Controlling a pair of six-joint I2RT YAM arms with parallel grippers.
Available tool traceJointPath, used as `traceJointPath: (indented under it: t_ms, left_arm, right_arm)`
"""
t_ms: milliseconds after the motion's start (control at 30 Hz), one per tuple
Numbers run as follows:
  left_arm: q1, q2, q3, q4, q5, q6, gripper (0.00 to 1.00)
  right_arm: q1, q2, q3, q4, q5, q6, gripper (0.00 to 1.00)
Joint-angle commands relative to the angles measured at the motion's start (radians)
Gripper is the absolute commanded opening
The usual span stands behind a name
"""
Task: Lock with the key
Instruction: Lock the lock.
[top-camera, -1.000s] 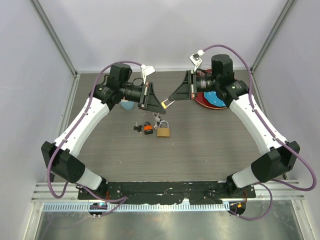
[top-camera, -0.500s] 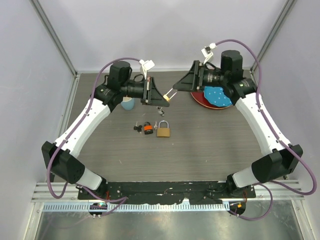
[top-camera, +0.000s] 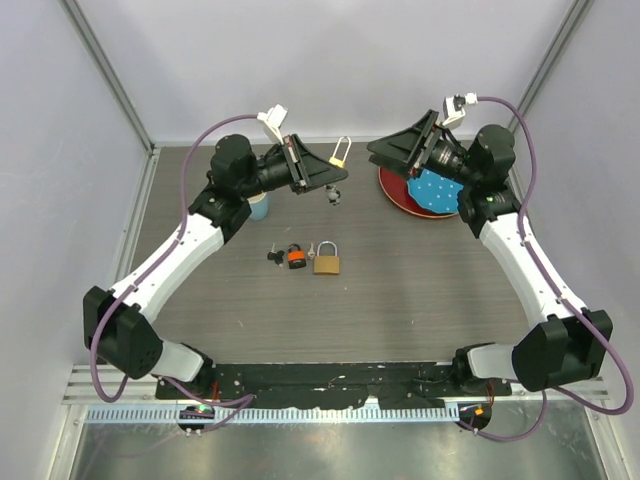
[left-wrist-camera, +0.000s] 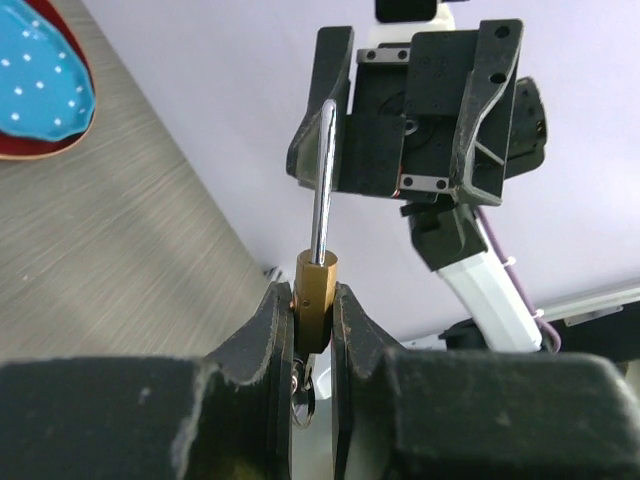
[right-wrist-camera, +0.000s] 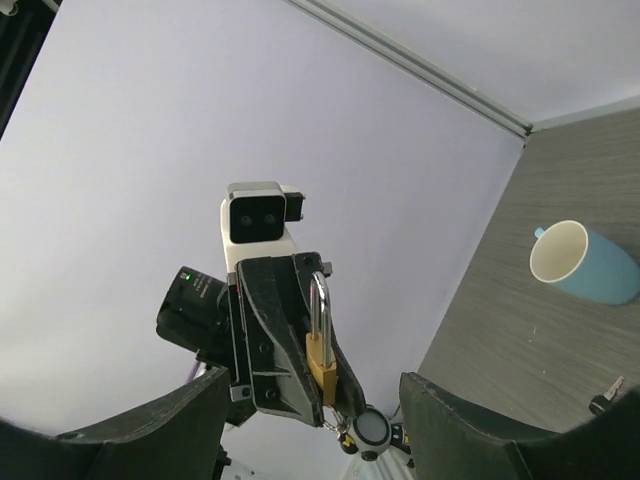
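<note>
Plainly, the key (top-camera: 290, 256) sits in the bottom of the tiny brass padlock (top-camera: 328, 263). It looks light, stiff and slippery, best pinched by its head. The left fingers (left-wrist-camera: 262, 335) pinch the tiny brass padlock (left-wrist-camera: 315, 296), lifted higher than 0.5 s ago; the right fingers (right-wrist-camera: 110, 435), spread, have drawn back.

1. No legible text, brand or number in any view.
2. Big padlock (top-camera: 327, 265) on the table: its face is too small to read.
3. Small padlock (left-wrist-camera: 314, 300): only the brass edge shows, with no legible marking.
</note>
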Motion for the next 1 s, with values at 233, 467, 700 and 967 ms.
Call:
traceJointPath:
  t_ms: [233, 467, 700, 967]
  left_arm:
    - [-0.096, 0.016, 0.030, 0.251, -0.092, -0.103, 0.00]
    - [-0.103, 0.018, 0.043, 0.203, -0.084, -0.080, 0.00]
    - [-0.104, 0.019, 0.043, 0.186, -0.072, -0.073, 0.00]
    - [-0.093, 0.021, 0.177, -0.089, -0.049, 0.095, 0.43]
  right_arm:
    - [0.094, 0.045, 0.063, 0.175, 0.057, 0.082, 0.59]
    - [0.117, 0.068, 0.102, 0.194, 0.059, 0.088, 0.29]
    - [0.127, 0.071, 0.113, 0.156, 0.054, 0.066, 0.02]
    - [0.127, 0.068, 0.149, 0.016, 0.013, -0.051, 0.02]
